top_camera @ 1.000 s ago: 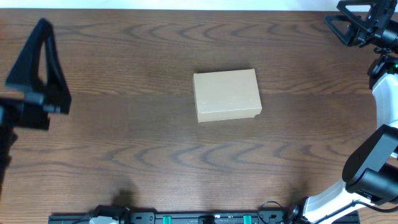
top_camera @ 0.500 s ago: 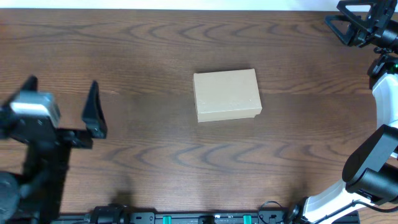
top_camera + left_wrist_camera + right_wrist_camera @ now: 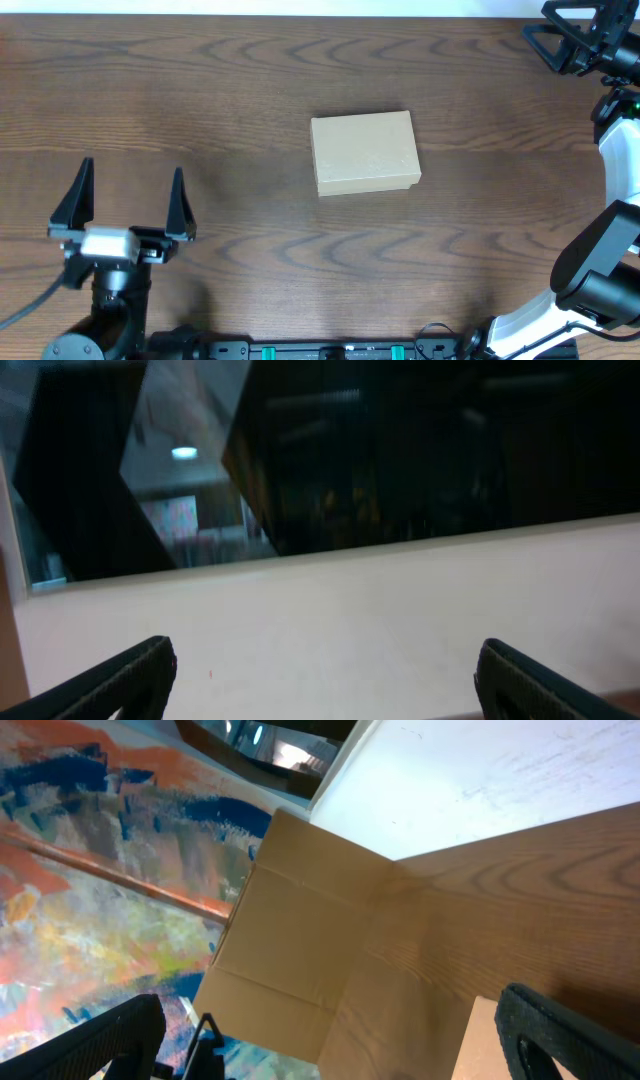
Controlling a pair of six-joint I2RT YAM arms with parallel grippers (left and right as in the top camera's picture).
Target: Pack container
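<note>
Fingers (image 3: 178, 198) of the left gripper (image 3: 132, 168) stand wide and empty at front-left, pointing away; right gripper (image 3: 546, 30) equally wide, far-right corner.

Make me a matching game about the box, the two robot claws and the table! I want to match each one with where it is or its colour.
1 container
2 left gripper
3 right gripper
4 table

a far right corner
b dark brown
c middle of the table
d near left side

Pairs: 1-c, 2-d, 3-a, 4-b
</note>
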